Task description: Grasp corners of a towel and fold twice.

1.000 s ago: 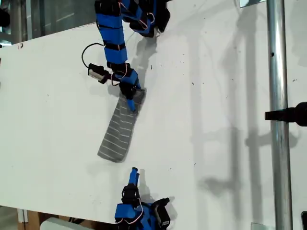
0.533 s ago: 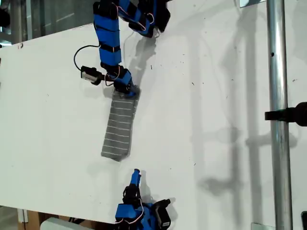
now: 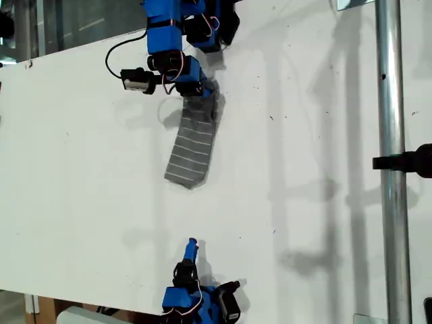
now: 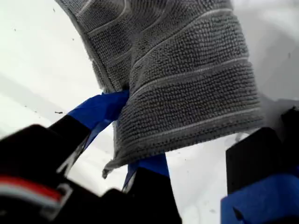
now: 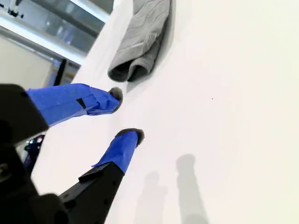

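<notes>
Pinching one end of the towel [image 3: 193, 147], my first gripper [image 4: 133, 149] is clamped on the folded cloth, so the long strip trails from it across the white bench [image 3: 310, 121] and lies flat. My second gripper [image 5: 122, 116] waits apart near the bench edge, jaws parted and empty. Bare bench surrounds the strip.
</notes>
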`<state>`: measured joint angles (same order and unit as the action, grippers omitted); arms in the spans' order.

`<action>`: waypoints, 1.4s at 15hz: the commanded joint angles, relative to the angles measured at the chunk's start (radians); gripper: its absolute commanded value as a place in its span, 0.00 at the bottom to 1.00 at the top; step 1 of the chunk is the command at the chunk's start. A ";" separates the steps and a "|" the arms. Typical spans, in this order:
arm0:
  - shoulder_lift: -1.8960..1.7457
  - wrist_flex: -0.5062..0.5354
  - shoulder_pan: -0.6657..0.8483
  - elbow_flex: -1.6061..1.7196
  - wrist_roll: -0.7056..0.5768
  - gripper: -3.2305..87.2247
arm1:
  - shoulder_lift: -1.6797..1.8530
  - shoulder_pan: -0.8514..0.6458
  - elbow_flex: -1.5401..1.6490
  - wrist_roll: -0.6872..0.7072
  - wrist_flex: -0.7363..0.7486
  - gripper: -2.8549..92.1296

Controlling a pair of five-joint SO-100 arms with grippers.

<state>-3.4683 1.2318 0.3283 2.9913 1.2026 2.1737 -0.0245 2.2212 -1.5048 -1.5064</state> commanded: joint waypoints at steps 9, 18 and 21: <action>-0.006 -0.015 -0.031 -0.031 0.009 0.17 | -0.592 -0.121 -0.676 0.377 0.595 0.03; -0.006 -0.048 -0.023 -0.003 0.005 0.17 | -0.485 -0.374 -0.739 0.483 0.724 0.13; -0.006 -0.052 -0.018 0.048 0.037 0.17 | -0.204 -0.414 -0.474 0.454 0.419 0.10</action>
<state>-3.4699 1.1996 0.3083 3.0403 1.2134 1.7794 -0.4341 1.6168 -1.0416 -1.0002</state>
